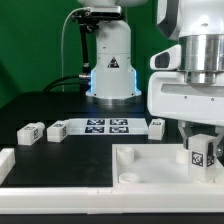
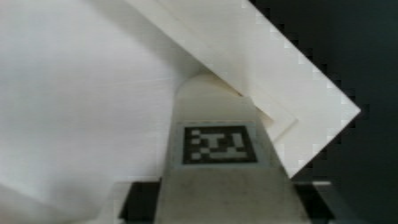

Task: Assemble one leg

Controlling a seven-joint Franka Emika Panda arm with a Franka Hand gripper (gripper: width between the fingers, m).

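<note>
My gripper is shut on a leg, a chunky white peg with a black-and-white tag on its side. It holds the leg upright over the large white panel, near the panel's corner at the exterior view's right. I cannot tell whether the leg's lower end touches the panel. In the wrist view the leg runs out from between the dark fingers toward the panel. Three more legs lie on the table: two at the exterior view's left, one behind the panel.
The marker board lies flat behind the panel, in front of the robot base. A white bracket sits at the exterior view's left edge. The dark table shows past the panel's edge in the wrist view.
</note>
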